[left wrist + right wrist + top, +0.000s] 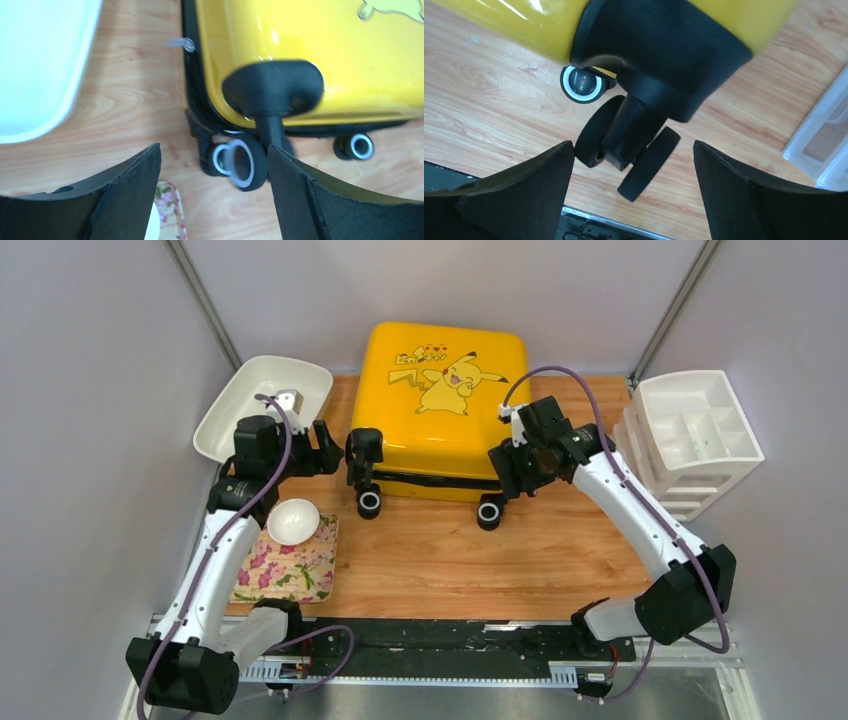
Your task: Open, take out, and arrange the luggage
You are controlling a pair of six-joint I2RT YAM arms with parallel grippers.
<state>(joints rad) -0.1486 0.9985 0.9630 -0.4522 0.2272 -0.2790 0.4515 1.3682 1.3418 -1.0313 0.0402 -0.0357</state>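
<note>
At the back centre of the wooden table [560, 550], the large yellow hard-shell suitcase [440, 405], Pikachu-printed, lies flat and closed, its black wheels [369, 502] facing the arms. The left gripper [214, 152] and the right gripper [634, 145] each stand spread wide beside a near wheel, holding nothing.
</note>
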